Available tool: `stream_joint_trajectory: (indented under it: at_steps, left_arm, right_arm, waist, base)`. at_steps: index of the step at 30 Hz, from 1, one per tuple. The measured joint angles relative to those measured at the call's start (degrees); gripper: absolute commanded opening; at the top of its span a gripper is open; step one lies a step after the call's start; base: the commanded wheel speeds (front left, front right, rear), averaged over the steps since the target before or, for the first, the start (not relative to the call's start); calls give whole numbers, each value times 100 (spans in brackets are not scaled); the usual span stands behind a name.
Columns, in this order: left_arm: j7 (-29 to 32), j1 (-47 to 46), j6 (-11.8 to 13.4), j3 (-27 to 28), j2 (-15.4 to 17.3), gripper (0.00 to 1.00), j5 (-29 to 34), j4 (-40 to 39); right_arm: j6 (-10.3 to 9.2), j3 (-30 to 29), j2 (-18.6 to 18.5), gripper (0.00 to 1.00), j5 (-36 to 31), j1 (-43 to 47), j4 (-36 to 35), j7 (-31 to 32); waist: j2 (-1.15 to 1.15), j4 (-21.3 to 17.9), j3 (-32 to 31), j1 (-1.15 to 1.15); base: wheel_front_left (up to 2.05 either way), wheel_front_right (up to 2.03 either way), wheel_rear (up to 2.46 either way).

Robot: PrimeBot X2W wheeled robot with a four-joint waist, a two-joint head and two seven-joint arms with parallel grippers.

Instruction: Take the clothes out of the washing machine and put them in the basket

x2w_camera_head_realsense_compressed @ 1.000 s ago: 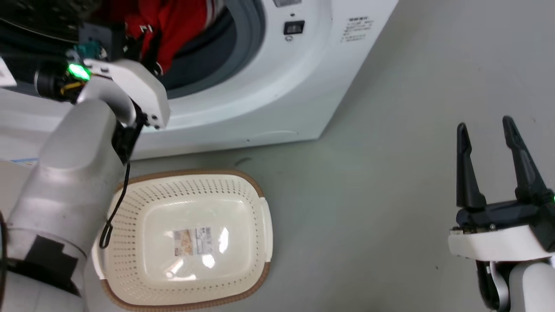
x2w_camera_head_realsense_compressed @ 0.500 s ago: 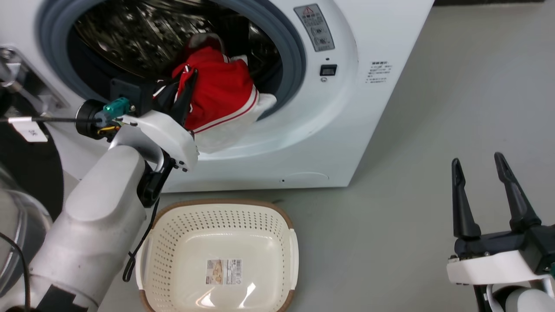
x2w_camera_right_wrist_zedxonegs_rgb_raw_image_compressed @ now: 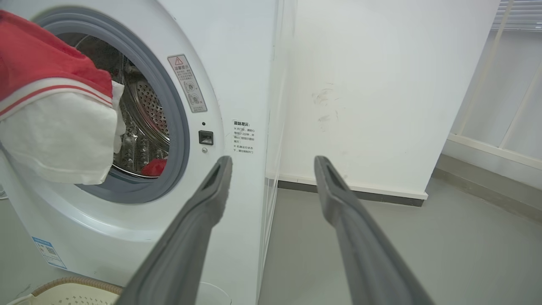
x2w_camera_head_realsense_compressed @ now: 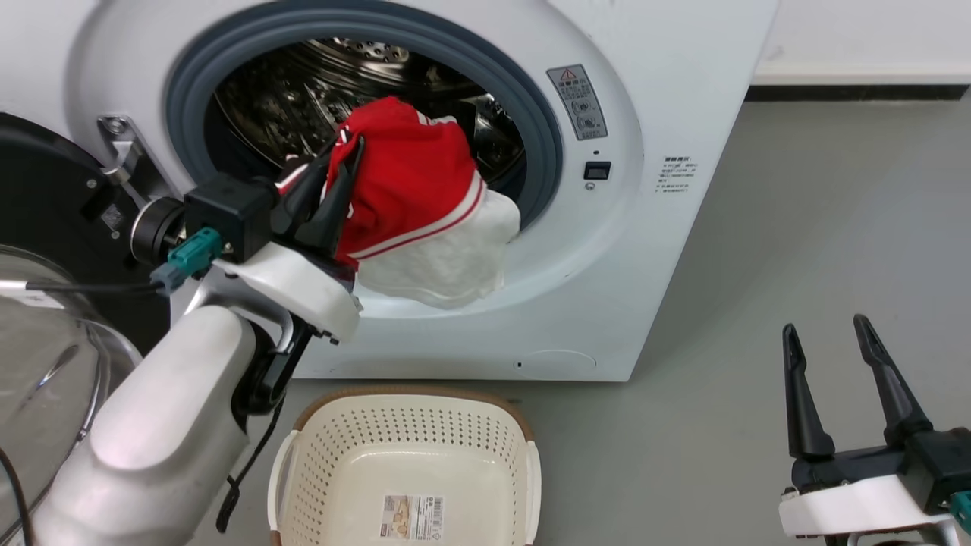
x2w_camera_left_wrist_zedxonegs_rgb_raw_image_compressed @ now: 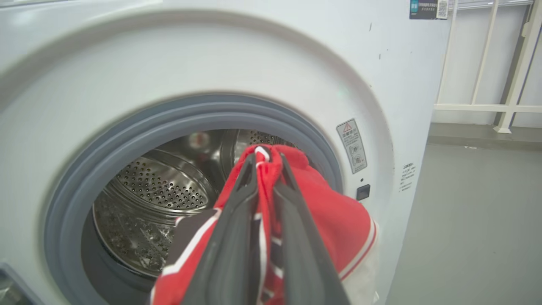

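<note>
At left centre of the head view, the left gripper (x2w_camera_head_realsense_compressed: 345, 148) is clamped nearly closed on a fold of the red garment (x2w_camera_head_realsense_compressed: 410, 182). In the left wrist view, the two dark fingers (x2w_camera_left_wrist_zedxonegs_rgb_raw_image_compressed: 237, 220) press the cloth between them right up to the tips.

Since half a second ago the whole head view has shifted, a camera move. Measured against the grey seal (x2w_camera_head_realsense_compressed: 542, 136), though, the garment's white trim now hangs further out, draped over the seal's lower right onto the washing machine (x2w_camera_head_realsense_compressed: 645, 265) front. Its red upper part sits before the steel drum (x2w_camera_head_realsense_compressed: 303, 98).

The basket (x2w_camera_head_realsense_compressed: 318, 470) stands on the grey floor (x2w_camera_head_realsense_compressed: 721, 303) at bottom centre, below the garment, holding no cloth. The right gripper (x2w_camera_head_realsense_compressed: 825, 327) is at lower right, fingers spread wide on nothing. In the right wrist view, a scrap of red fabric (x2w_camera_right_wrist_zedxonegs_rgb_raw_image_compressed: 154, 167) lies low in the drum.
</note>
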Motion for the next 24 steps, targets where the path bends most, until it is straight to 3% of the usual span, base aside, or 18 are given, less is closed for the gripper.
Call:
stream_joint_trajectory:
  at_steps: [14,24]
  left_arm:
    - [556,1028,679,19,767,0,22,-2163]
    - [782,1773,892,-123,1022,0,-104,-2714]
  right_arm:
    - [0,7,0,100,0,260,31,0]
    - [0,34,0,100,4,247,24,0]
  waist:
    - [0,149,-378,0]
    - [0,167,-224,0]
  base:
    - [0,0,0]
    - [0,0,0]
